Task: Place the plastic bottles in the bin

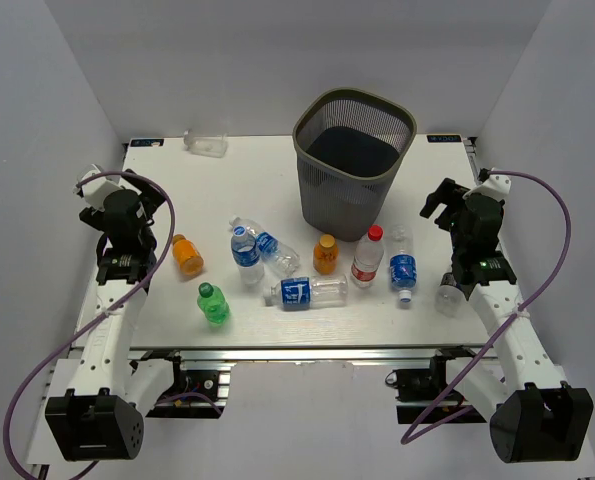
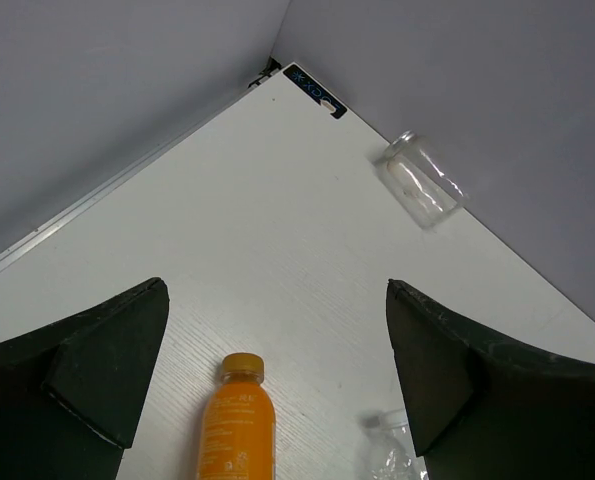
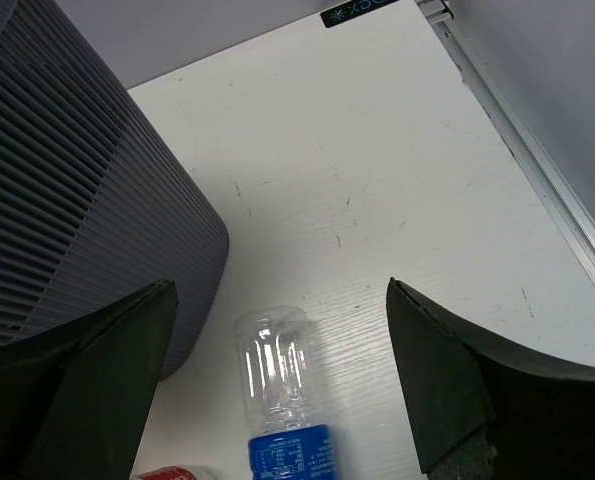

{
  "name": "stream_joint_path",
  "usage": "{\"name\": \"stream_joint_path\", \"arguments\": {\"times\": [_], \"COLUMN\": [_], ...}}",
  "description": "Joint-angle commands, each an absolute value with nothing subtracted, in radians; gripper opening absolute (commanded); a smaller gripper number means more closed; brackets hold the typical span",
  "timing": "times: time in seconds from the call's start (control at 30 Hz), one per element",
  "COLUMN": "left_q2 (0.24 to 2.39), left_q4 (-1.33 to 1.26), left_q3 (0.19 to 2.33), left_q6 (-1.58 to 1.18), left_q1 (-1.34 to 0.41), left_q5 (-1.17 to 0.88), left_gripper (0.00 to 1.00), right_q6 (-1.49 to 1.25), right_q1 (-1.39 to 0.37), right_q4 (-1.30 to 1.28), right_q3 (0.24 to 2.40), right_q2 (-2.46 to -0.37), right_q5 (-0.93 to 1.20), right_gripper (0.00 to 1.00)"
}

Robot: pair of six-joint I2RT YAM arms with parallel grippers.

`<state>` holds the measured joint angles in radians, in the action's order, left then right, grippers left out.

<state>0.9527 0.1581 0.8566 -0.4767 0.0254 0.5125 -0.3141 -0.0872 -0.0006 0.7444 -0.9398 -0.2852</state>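
Bin (image 1: 349,205) upright at far centre of tabletop (image 1: 177,190). All bottles outside it, on tabletop: orange bottle (image 1: 187,255) and green bottle (image 1: 213,303) at left; three blue-labelled bottles (image 1: 246,250) at centre; second orange bottle (image 1: 325,254), red-capped bottle (image 1: 367,257) and a further blue-labelled one (image 1: 403,268) just near of bin. Clear bottle (image 1: 207,144) lying at far left edge, another clear one (image 1: 449,296) beside right arm. Left gripper (image 2: 277,295) open wide, empty, orange bottle framed between its jaws in wrist view. Right gripper (image 3: 277,295) likewise open and empty, facing a blue-labelled bottle beside bin wall.
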Motion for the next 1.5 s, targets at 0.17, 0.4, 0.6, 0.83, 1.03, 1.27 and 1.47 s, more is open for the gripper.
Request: {"name": "stream_joint_path", "arguments": {"times": [0.17,0.4,0.6,0.83,1.03,1.27,1.47], "left_q2": [0.969,0.996,1.006,1.044,1.104,1.114,1.101], "left_q4": [0.167,0.156,0.178,0.092,0.052,0.051,0.048], "left_q3": [0.850,0.848,0.861,0.870,0.893,0.876,0.874], "left_q6": [-0.492,-0.494,-0.489,-0.537,-0.528,-0.523,-0.517], "left_q1": [0.029,0.031,0.029,0.029,0.029,0.029,0.031], "left_q5": [0.511,0.494,0.522,0.494,0.471,0.502,0.515], "left_gripper": [0.98,0.98,0.98,0.98,0.98,0.98,0.98], "right_q6": [-0.327,-0.325,-0.351,-0.449,-0.431,-0.448,-0.457], "right_q1": [-0.086,0.063,0.135,0.258,0.278,0.278,0.278], "right_q4": [-0.069,-0.282,-0.449,-0.572,-0.454,-0.357,-0.353], "right_q3": [0.819,1.014,1.106,1.026,0.914,0.825,0.724], "right_q2": [-0.948,-1.189,-1.356,-1.341,-1.319,-1.408,-1.391], "right_q5": [-0.377,-0.328,-0.360,-0.428,-0.289,-0.081,-0.084], "right_gripper": [0.89,0.89,0.89,0.89,0.89,0.89,0.89]}}
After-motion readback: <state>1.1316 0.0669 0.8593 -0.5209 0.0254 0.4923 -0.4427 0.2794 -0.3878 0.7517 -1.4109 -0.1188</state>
